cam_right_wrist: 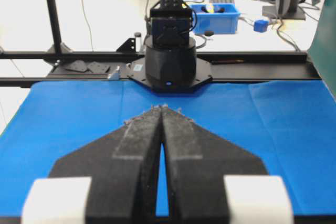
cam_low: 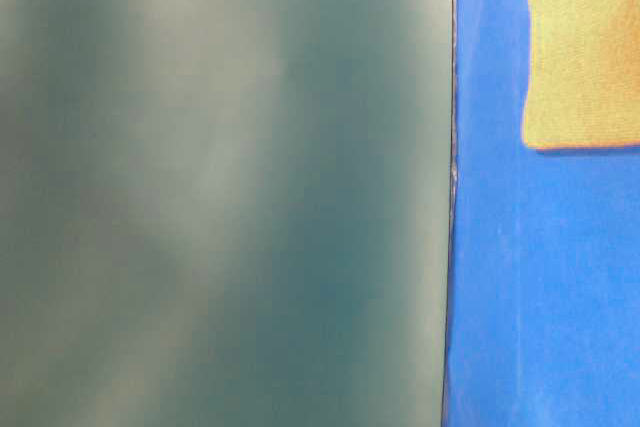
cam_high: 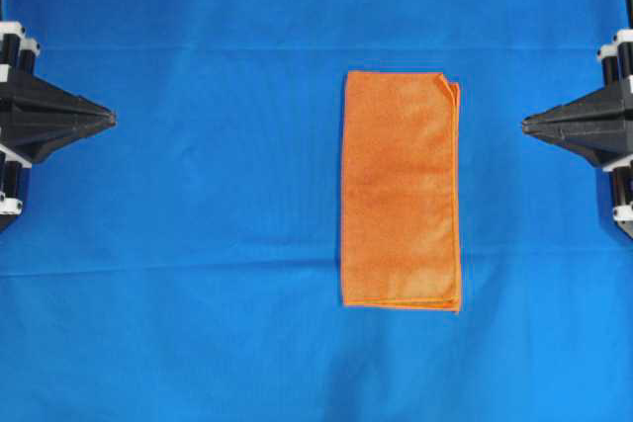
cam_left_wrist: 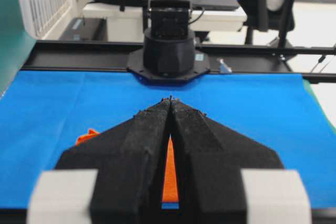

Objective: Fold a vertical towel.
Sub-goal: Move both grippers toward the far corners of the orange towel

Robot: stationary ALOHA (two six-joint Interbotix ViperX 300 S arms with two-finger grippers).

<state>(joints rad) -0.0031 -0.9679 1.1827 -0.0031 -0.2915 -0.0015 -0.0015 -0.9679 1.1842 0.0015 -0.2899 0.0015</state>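
The orange towel (cam_high: 401,190) lies flat on the blue cloth, long side running up and down the overhead view, layered with doubled edges at its right side. One end of the towel (cam_low: 585,47) shows in the table-level view, and a sliver of the towel (cam_left_wrist: 169,177) shows behind the left gripper's shut fingers. My left gripper (cam_high: 112,118) sits at the left edge, shut and empty, well apart from the towel. At the right edge my right gripper (cam_high: 525,125) is also shut and empty, a short way from the towel's right side. Tips meet in both wrist views: left gripper (cam_left_wrist: 170,99), right gripper (cam_right_wrist: 160,109).
A large blue cloth (cam_high: 198,244) covers the table. A blurred grey-green panel (cam_low: 220,187) fills the left of the table-level view. The opposite arm's black base (cam_left_wrist: 168,51) stands at the cloth's far edge in the left wrist view, likewise the black base (cam_right_wrist: 169,59) in the right.
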